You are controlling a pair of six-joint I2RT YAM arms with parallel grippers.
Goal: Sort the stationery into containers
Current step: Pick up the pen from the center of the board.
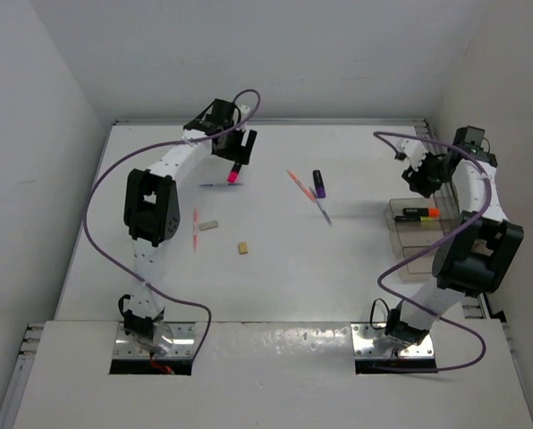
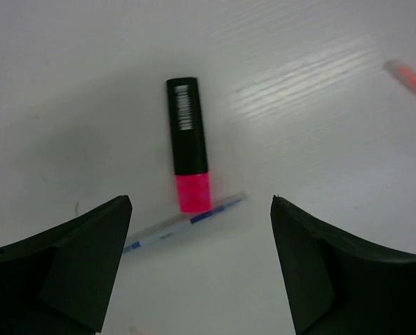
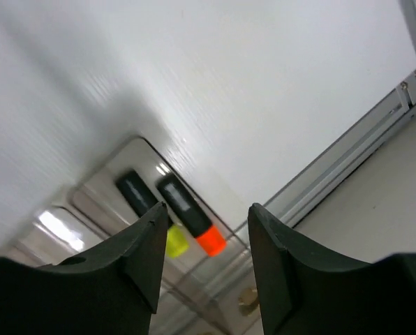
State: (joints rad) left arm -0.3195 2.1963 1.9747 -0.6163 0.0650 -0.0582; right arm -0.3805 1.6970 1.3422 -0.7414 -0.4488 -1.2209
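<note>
Just ahead of the left gripper point(image 2: 201, 200), its jaws wide and empty, a blue pen point(image 2: 166, 232) lies crosswise; touching it, the pink highlighter point(image 2: 187, 132) runs straight away, pink end nearest (so the jaws would close across its width). Farther off, the right gripper point(image 3: 208, 209) hangs part-open, empty, above a container point(image 3: 89, 195).

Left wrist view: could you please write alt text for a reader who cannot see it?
A black highlighter with a pink end lies on the white table, framed by the open fingers of the left gripper, its pink end touching a thin blue-and-white pen.
</note>
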